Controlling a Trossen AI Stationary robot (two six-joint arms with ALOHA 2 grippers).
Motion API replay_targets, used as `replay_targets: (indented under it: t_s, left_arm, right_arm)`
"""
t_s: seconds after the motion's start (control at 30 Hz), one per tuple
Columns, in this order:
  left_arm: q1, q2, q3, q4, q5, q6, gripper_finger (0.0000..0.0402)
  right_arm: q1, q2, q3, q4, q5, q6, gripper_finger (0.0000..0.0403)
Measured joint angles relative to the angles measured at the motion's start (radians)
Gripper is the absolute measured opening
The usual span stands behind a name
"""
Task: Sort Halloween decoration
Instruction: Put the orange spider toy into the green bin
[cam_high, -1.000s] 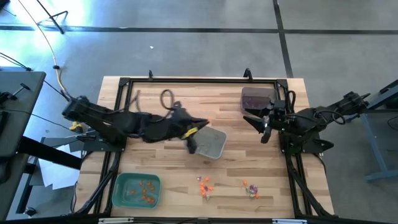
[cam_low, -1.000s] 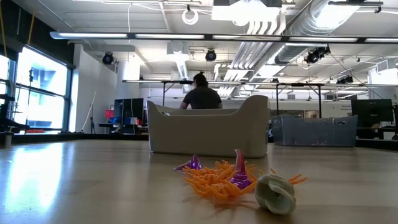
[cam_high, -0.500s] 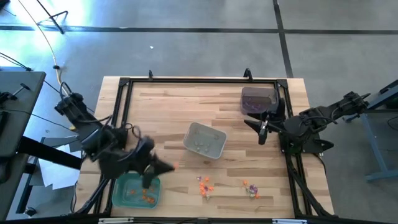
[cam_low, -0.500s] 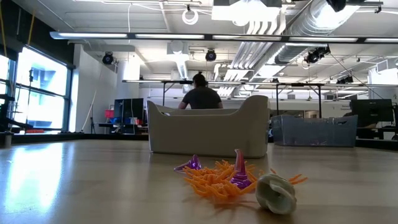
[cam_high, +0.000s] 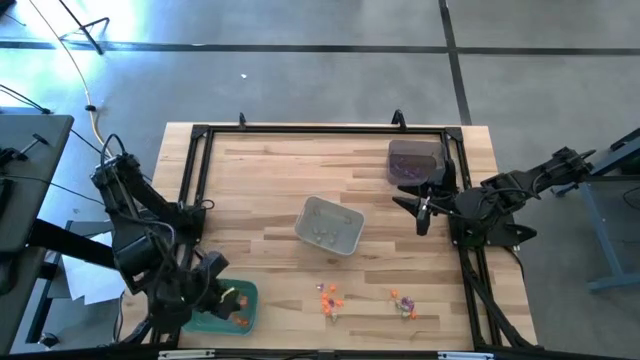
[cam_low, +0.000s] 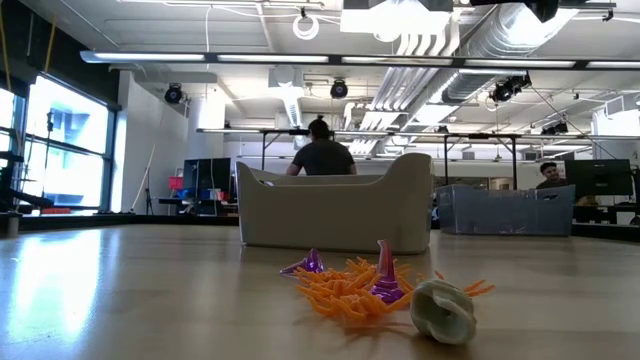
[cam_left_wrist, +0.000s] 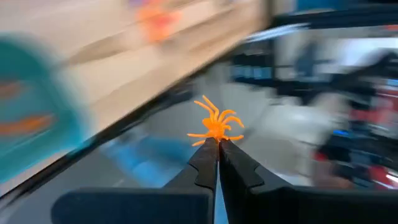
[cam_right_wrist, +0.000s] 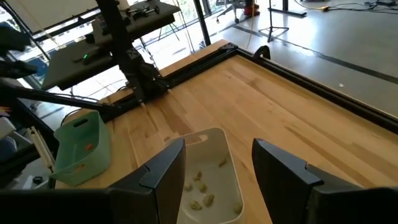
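The left gripper (cam_high: 232, 303) hangs over the green tray (cam_high: 207, 322) at the tabletop's near left corner, but from above the arm covers much of that tray and the fingertips are hard to pick out. Its wrist view is smeared by motion; what does read is the two fingers (cam_left_wrist: 205, 163) pressed together, pinching a small orange spider (cam_left_wrist: 216, 122) at their tips. The teal blur at that picture's side is the green tray (cam_left_wrist: 37, 118), with orange trinkets (cam_left_wrist: 25, 124) inside it, shapes unclear.

At the tabletop's centre sits the grey tray (cam_high: 329, 225), holding a few pale trinkets (cam_right_wrist: 200, 186); in the low view its wall hides them.

Along the near edge, right of the green tray, lie two small heaps well apart from both grippers: an orange cluster (cam_high: 329, 297) and, further right, a mixed one (cam_high: 404, 303). The low view shows a pile up close: orange spiders (cam_low: 345, 285), purple cones (cam_low: 386, 278) and a pale skull-like piece (cam_low: 444, 311), touching one another.

The dark tray (cam_high: 413, 161) stands by the far right corner, its contents too small to tell. The right gripper (cam_high: 422, 207) hovers just in front of it near the right edge, fingers (cam_right_wrist: 163, 169) spread and holding nothing, pointed toward the grey tray.
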Motion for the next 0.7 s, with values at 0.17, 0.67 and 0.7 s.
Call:
replay_targets:
  t_s: [0.17, 0.67, 0.7]
  left_arm:
    - [-0.019, 0.005, 0.000, -0.237, 0.256, -0.179, 0.0000]
    - [-0.020, 0.006, -0.240, -0.257, 0.400, -0.181, 0.0000]
    - [-0.020, 0.006, -0.271, -0.215, 0.407, -0.180, 0.0000]
  right_arm:
    - [0.000, 0.000, 0.000, 0.000, -0.001, 0.001, 0.0181]
    - [0.000, 0.014, 0.000, 0.001, 0.103, 0.069, 0.0181]
    - [0.000, 0.016, 0.000, 0.000, 0.115, 0.069, 0.0181]
